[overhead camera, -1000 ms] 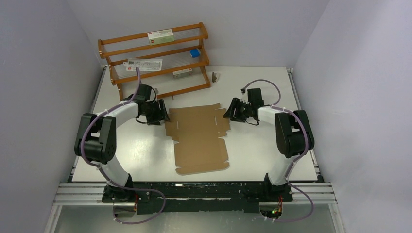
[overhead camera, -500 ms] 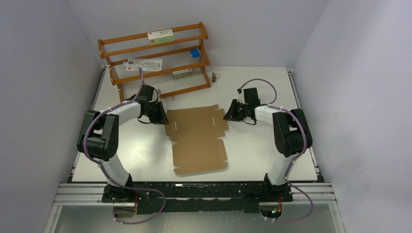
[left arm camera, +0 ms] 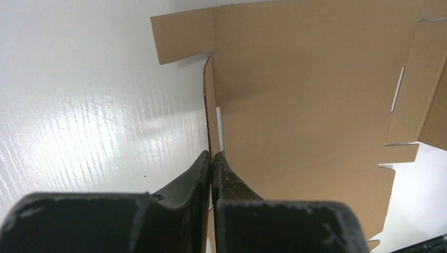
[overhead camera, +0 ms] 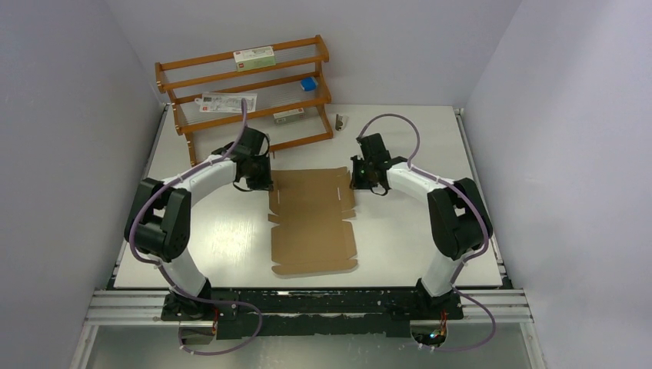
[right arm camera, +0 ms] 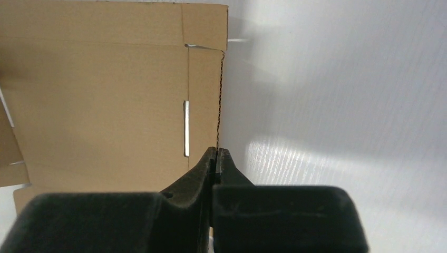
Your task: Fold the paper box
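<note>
The paper box (overhead camera: 311, 223) is a flat brown cardboard sheet lying mid-table. My left gripper (overhead camera: 265, 183) is shut on its left side flap near the far end. In the left wrist view the flap's thin edge (left arm camera: 207, 105) stands upright and runs straight into the pinched fingertips (left arm camera: 212, 156). My right gripper (overhead camera: 355, 178) is shut on the right side flap. In the right wrist view that flap's corrugated edge (right arm camera: 220, 95) likewise stands up and ends between the tips (right arm camera: 216, 153). The sheet's slotted main panel (right arm camera: 95, 95) lies flat between the two raised flaps.
A wooden rack (overhead camera: 304, 139) stands at the back left. It holds a white red-labelled carton (overhead camera: 254, 55), a small blue box (overhead camera: 309, 83) and flat packets (overhead camera: 228, 102). A small dark object (overhead camera: 339, 121) lies on the table behind the sheet. Grey walls close in both sides.
Both grippers have closed on the side flaps and swung inward and toward the back. The flaps now stand up, so the sheet's far end looks narrower from above.
</note>
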Controlling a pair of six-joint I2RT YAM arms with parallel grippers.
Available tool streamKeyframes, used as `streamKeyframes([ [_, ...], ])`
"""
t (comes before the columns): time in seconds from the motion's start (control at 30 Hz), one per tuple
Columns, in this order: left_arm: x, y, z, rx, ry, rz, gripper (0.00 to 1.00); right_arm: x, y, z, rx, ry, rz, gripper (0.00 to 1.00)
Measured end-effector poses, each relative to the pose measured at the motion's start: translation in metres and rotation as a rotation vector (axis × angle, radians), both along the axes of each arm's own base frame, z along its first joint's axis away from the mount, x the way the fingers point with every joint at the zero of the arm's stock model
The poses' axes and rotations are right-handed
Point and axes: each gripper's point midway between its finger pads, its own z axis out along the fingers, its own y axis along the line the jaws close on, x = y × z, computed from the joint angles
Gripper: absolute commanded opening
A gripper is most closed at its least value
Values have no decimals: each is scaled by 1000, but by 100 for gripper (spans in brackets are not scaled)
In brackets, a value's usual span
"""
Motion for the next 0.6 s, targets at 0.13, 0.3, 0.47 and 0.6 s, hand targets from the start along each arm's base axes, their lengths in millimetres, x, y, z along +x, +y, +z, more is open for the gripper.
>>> streamKeyframes([
  [0.13, -4, -6, 1, 38, -7, -11, 8, -3, 3, 3, -60, -8, 2, 0],
  [0.3, -10, -13, 0, 68, -6, -22, 8, -4, 11, 14, -118, -27, 10, 0],
  [0.47, -9, -23, 6, 70, -24, -24, 9, -6, 28, 26, -128, -55, 38, 0],
  [0.6, -8, -21, 7, 82, -28, -19, 10, -9, 27, 25, -142, -45, 33, 0],
])
